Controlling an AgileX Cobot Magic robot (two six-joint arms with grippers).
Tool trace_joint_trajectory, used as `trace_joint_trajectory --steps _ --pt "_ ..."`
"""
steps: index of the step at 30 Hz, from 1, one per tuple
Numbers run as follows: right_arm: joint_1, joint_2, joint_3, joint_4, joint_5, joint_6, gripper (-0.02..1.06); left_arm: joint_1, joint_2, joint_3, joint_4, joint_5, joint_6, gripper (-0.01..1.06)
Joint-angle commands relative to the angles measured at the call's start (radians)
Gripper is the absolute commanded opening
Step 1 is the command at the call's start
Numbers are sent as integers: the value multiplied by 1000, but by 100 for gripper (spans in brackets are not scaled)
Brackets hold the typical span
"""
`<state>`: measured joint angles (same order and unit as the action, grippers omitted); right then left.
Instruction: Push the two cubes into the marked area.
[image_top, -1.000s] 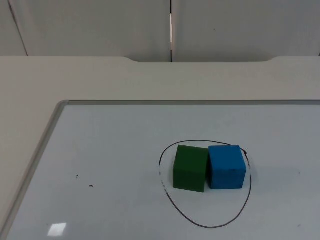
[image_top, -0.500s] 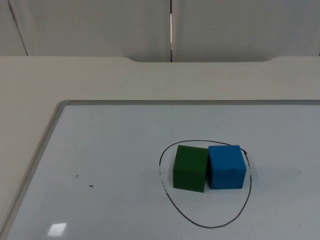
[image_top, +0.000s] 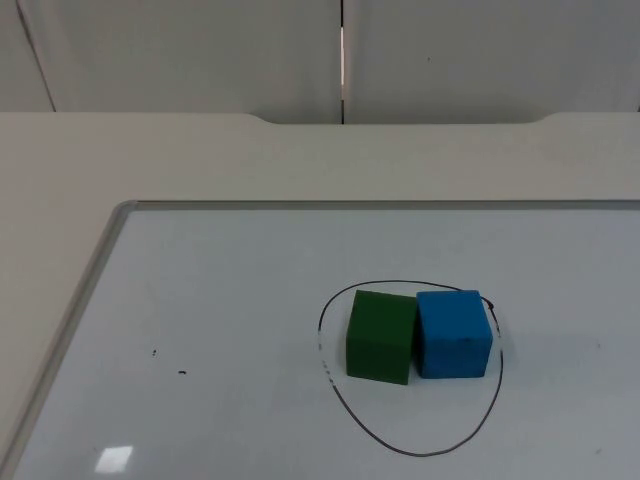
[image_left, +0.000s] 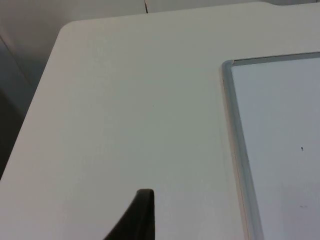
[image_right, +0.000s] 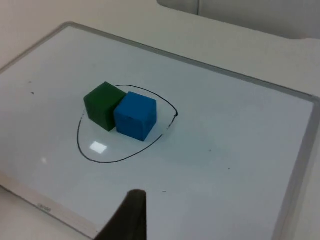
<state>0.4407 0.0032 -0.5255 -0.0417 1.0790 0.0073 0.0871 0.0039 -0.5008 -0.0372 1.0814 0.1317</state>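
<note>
A: Top view first. The green cube (image_top: 381, 337) and the blue cube (image_top: 454, 333) sit side by side, touching, both inside the drawn ring (image_top: 345, 410) on the whiteboard (image_top: 200, 300). The blue one's far corner lies close to the line.

B: Left wrist view next. The left gripper (image_left: 134, 220) hangs over bare table (image_left: 125, 100), with the board's metal edge (image_left: 235, 145) off to the side of its fingertip. The cubes are well apart from it. One dark fingertip is all that can be made out, so its opening cannot be told. That arm waits.

A: Right wrist view. The right gripper (image_right: 127, 217) hovers above the board, and ahead of its fingertip lie the green cube (image_right: 103, 105) and blue cube (image_right: 135, 114), pressed together within the ring (image_right: 107, 161). Again one fingertip, so wide or narrow cannot be told.

B: The risk from here?

A: The job looks done. Any further nudge could go wrong: a push on the green cube would pass through to the blue one, since they touch, and carry it over the line it sits near. A gripper sweeping low over the board could clip either cube.

B: And against the earlier top views?

A: Nothing differs. Both cubes lie where they lay a second ago.
</note>
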Motion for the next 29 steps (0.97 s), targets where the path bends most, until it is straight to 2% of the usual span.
trace_joint_trajectory --steps 1,10,29 --pt "-29 -3 10 0 -1 0 105 3 -4 4 4 -5 2 105" --pt "-182 -3 10 0 -1 0 105 3 -4 4 4 -5 2 105" --pt "-423 -3 10 0 -1 0 105 3 -4 4 4 -5 2 105"
